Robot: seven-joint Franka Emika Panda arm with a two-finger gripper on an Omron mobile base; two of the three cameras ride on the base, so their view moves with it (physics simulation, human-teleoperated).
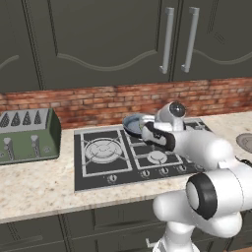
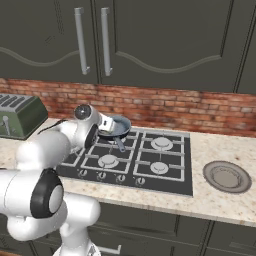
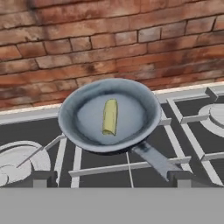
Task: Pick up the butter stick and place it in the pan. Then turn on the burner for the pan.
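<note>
The pan (image 3: 65, 118) sits on the back-row grate of the stove, close to the brick wall, its long handle (image 3: 153, 159) pointing toward me. In the bowl lies the butter stick (image 3: 110, 117), pale yellow and lengthwise. My gripper (image 3: 110, 178) hovers just in front of the pan, open, its fingertips (image 3: 41, 178) wide apart with nothing between them. From the base views, the gripper (image 1: 147, 132) (image 2: 111, 125) hangs at the near rim of the pan (image 1: 132, 123) (image 2: 120, 123). The burner under the pan is hidden by the bowl.
A wide ringed burner (image 1: 102, 149) lies left of the pan, small burners (image 2: 162, 142) to the right. A row of knobs (image 1: 145, 173) (image 2: 120, 178) runs along the cooktop's front edge. A green toaster (image 1: 27, 135) stands far left, a round grey disc (image 2: 227, 176) far right.
</note>
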